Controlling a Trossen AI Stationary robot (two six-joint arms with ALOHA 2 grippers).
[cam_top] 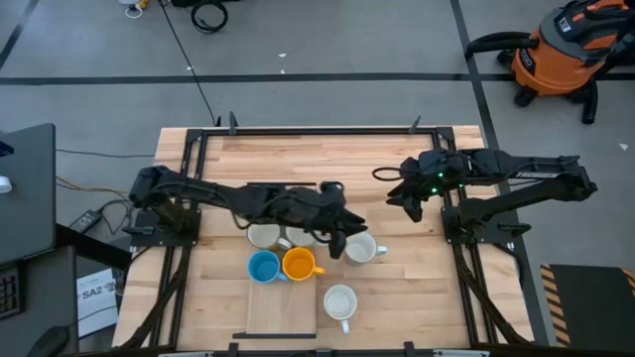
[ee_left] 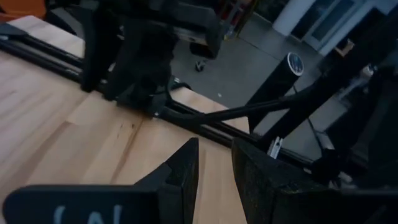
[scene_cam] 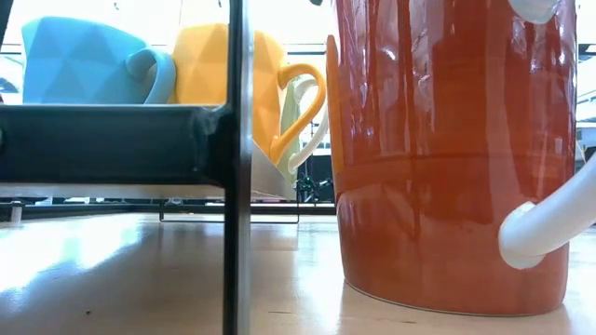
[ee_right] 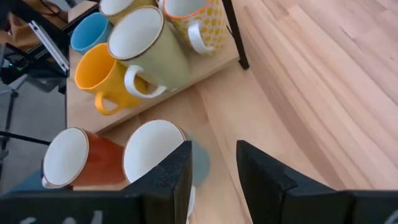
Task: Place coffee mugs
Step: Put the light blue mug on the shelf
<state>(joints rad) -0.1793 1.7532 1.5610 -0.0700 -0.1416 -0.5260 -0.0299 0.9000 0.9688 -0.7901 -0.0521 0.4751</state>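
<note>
Several coffee mugs stand upright in a cluster at the table's middle. A blue mug (cam_top: 263,266), an orange-yellow mug (cam_top: 298,263), a pale green mug (ee_right: 146,46) and a yellow-dotted mug (ee_right: 196,18) rest on a light wooden board (ee_right: 208,65). A red-orange mug (ee_right: 74,162) and a white mug (ee_right: 152,155) stand on the table beside the board. My left gripper (cam_top: 347,230) hovers above the cluster, open (ee_left: 214,162) and holding nothing. My right gripper (cam_top: 409,203) is raised at the right, open (ee_right: 213,162), pointing down toward the mugs.
The red-orange mug (scene_cam: 447,149) fills the low view, with a black bar (scene_cam: 237,167) in front of the blue and orange-yellow mugs. A black frame (cam_top: 317,131) runs along the table's edges. Bare wood (ee_right: 323,74) lies between the mugs and the right arm's base.
</note>
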